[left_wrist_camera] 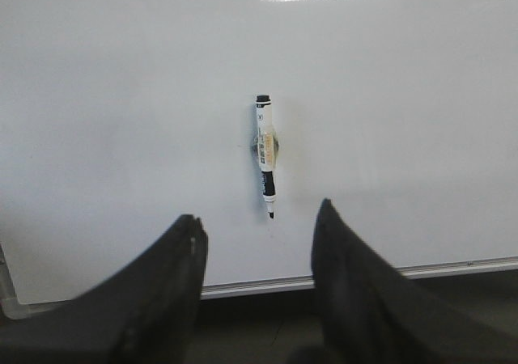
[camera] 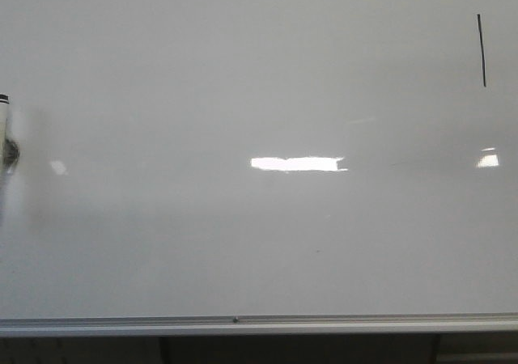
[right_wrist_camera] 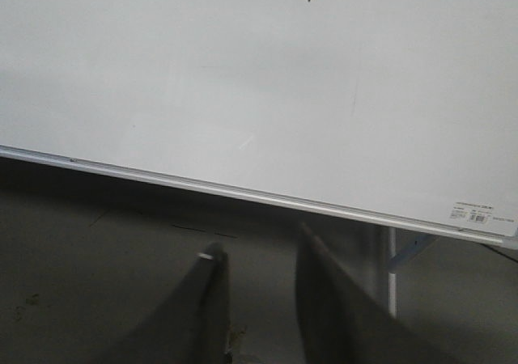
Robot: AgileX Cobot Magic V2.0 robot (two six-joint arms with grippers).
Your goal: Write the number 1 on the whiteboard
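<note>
Glossy whiteboard (camera: 243, 243), silver rail, bears 1 (camera: 481, 50). Corner label unreadable. Left gripper (left_wrist_camera: 257, 234) and right gripper (right_wrist_camera: 257, 259) released, empty.

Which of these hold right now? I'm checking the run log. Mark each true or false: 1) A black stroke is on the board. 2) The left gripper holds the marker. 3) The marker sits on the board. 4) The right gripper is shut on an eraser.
1) True: the number 1 is drawn on the whiteboard.
2) False: the left gripper is open, apart from the marker.
3) True.
4) False: the right gripper is open and empty.
</note>
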